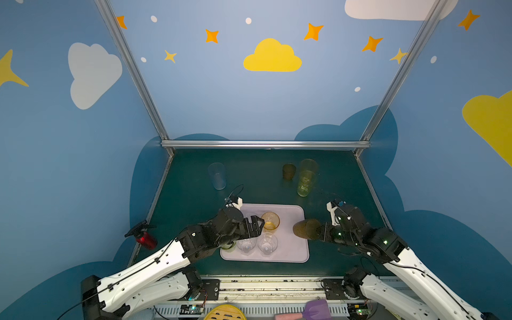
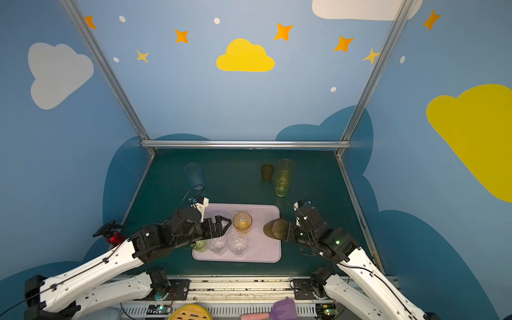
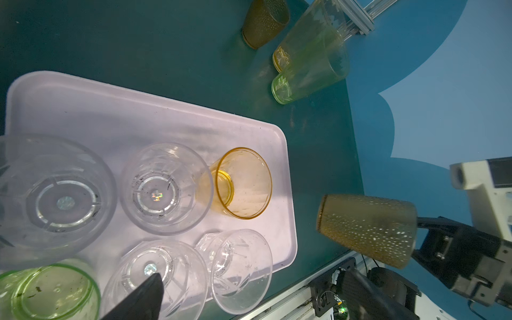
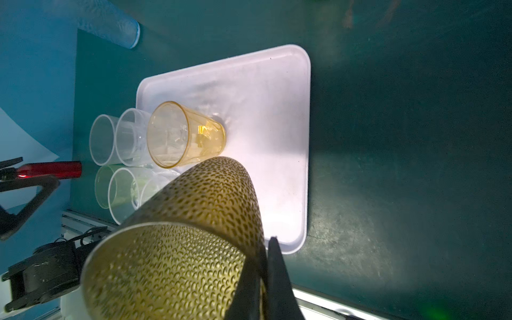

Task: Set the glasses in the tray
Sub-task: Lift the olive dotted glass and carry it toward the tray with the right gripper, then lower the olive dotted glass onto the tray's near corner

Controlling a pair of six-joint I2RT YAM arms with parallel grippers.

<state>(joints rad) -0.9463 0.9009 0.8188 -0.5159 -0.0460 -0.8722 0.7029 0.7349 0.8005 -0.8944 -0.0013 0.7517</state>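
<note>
Dimpled brown glass (image 4: 177,249) is pinched at its rim by my right pincer (image 1: 318,232), tilted with its base lower than its mouth above the tray's (image 1: 293,249) right edge: long axis across the tray, base pointing over it, mouth toward my wrist. My left pincer (image 1: 259,225) hangs spread wide above the tray's left half, where 4 clear glasses (image 3: 166,191), 1 green glass (image 3: 47,291) and 1 yellow glass (image 3: 241,182) stand mouths up.
</note>
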